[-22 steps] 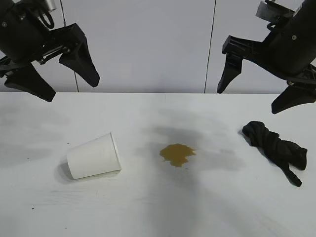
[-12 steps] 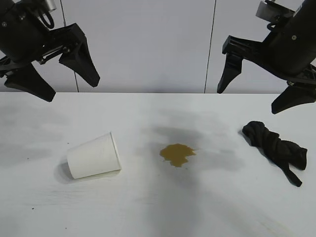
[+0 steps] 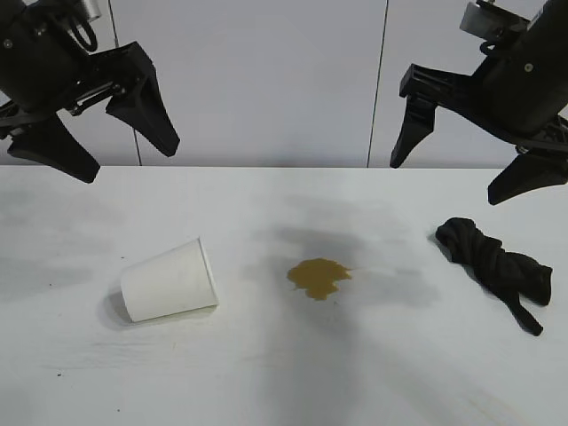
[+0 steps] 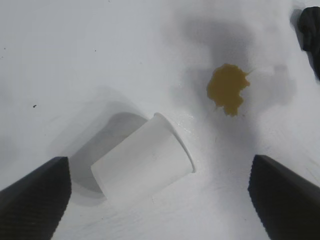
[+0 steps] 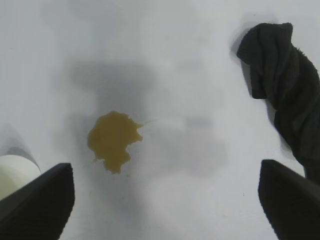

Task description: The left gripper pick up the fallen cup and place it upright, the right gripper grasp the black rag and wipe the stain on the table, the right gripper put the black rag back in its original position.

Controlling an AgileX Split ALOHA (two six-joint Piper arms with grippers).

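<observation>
White paper, the fallen cup (image 3: 169, 280) lies on its side on the desk (image 3: 284, 382), left of the stain (image 3: 319, 277); its long axis runs across, rim toward the stain. Left tool (image 3: 98, 146) and right tool (image 3: 470, 160) hang high, spread wide, empty. A glancing pinch could roll the cup into the puddle.

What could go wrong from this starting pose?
1. The cup lies on its side with its rim toward the stain; a nudge from the open left hand might roll it into the puddle.
2. The rag is bunched; the open right hand may catch only a fold.
</observation>
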